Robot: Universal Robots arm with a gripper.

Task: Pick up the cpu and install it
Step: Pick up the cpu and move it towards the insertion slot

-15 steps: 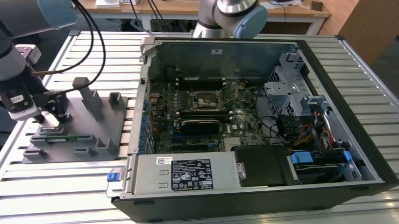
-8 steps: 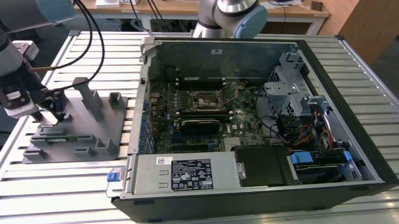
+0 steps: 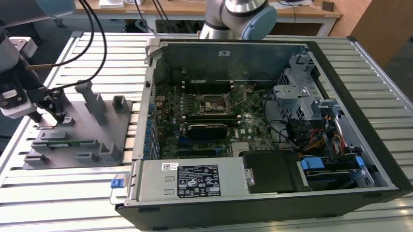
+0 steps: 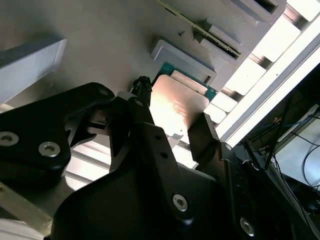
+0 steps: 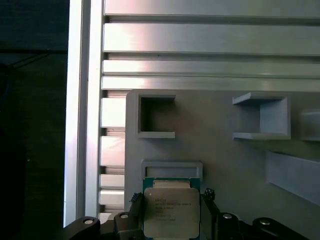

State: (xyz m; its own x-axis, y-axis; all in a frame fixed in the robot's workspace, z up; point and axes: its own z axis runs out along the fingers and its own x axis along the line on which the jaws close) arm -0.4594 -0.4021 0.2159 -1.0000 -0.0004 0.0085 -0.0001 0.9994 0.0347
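The cpu (image 5: 171, 212) is a small square chip with a silvery top and a green rim. It sits just off a shallow grey pocket (image 5: 171, 167) of the grey tray (image 3: 90, 140). In the second wrist view the cpu (image 4: 177, 105) shines between two black fingers (image 4: 142, 97). My gripper (image 5: 171, 196) is shut on the cpu, one fingertip against each side edge. In the exterior view my gripper (image 3: 49, 115) hangs low over the tray's far left part. The dark socket (image 3: 213, 104) lies on the motherboard inside the open computer case (image 3: 380, 159).
A thin green memory strip (image 3: 62, 143) lies in a slot at the tray's near side. Upright grey posts (image 3: 90, 99) stand on the tray beside my gripper. The slatted metal table (image 3: 51, 203) carries the tray and case. A second robot arm (image 3: 242, 17) stands behind the case.
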